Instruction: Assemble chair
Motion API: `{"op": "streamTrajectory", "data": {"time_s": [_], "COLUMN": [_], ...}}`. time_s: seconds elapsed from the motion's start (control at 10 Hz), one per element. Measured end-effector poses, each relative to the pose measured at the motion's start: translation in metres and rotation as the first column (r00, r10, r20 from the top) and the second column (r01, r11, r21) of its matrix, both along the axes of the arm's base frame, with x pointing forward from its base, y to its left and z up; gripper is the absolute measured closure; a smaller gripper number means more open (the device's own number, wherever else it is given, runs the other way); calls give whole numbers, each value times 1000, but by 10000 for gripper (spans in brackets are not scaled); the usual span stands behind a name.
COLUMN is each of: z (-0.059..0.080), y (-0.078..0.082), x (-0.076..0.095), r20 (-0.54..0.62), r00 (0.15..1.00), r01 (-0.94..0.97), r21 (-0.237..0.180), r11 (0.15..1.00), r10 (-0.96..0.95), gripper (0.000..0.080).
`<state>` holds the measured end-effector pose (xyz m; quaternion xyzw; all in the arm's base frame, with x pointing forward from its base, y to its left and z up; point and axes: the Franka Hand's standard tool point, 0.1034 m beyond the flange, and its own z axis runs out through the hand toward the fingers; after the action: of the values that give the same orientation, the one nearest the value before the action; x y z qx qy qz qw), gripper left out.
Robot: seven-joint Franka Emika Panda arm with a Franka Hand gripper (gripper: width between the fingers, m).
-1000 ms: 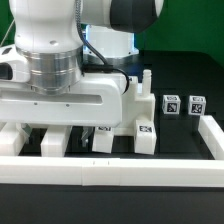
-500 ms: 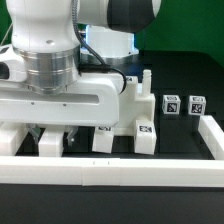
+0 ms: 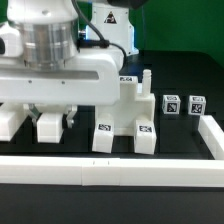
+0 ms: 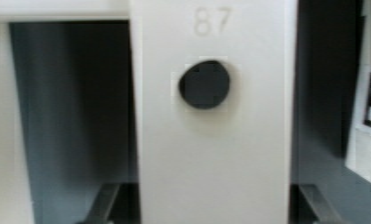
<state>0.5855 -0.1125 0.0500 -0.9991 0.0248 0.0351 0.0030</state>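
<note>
In the wrist view a long white chair bar (image 4: 212, 120), with a round black hole and an embossed number, runs between my dark fingertips (image 4: 118, 203), which press on both its sides. My gripper (image 4: 212, 205) is shut on it. In the exterior view my gripper (image 3: 50, 116) hangs at the exterior view's left, with the held white bar (image 3: 50, 127) showing below the hand, off the table. A second white block (image 3: 8, 121) sits at the same height at the edge; whether it joins the bar is unclear. The partly built chair body (image 3: 135, 108) stands beside it on tagged legs.
Two small tagged white cubes (image 3: 171, 105) (image 3: 196, 105) stand at the exterior view's right. A low white border rail (image 3: 110, 171) runs along the front, and another (image 3: 212, 130) closes the exterior view's right side. The robot's base stands behind the chair body.
The jaws have closed from wide open onto the white bar. The hand has then risen, and the bar has come up off the table with it.
</note>
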Motion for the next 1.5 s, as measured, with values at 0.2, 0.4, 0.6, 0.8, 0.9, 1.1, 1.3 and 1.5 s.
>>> {"op": "streamTrajectory", "data": {"time_s": [0.2, 0.4, 0.6, 0.8, 0.9, 1.1, 1.3, 1.5], "z": [27, 51, 59, 57, 58, 67, 75, 86], "y": [3, 15, 29, 28, 28, 28, 36, 53], "x": [-2, -1, -2, -2, -3, -12, -21, -21], "r20": [23, 40, 43, 40, 40, 45, 48, 55], "r00": [1000, 999, 999, 999, 999, 999, 999, 998], "r01": [0, 23, 28, 30, 17, -9, -15, 15], "r21": [17, 16, -2, -3, -2, 11, 19, 27], "r11": [1000, 1000, 1000, 1000, 1000, 1000, 1000, 1000], "r10": [-1, -24, -28, -30, -17, 9, 14, -17], "gripper": [515, 515, 515, 515, 515, 515, 515, 515]}}
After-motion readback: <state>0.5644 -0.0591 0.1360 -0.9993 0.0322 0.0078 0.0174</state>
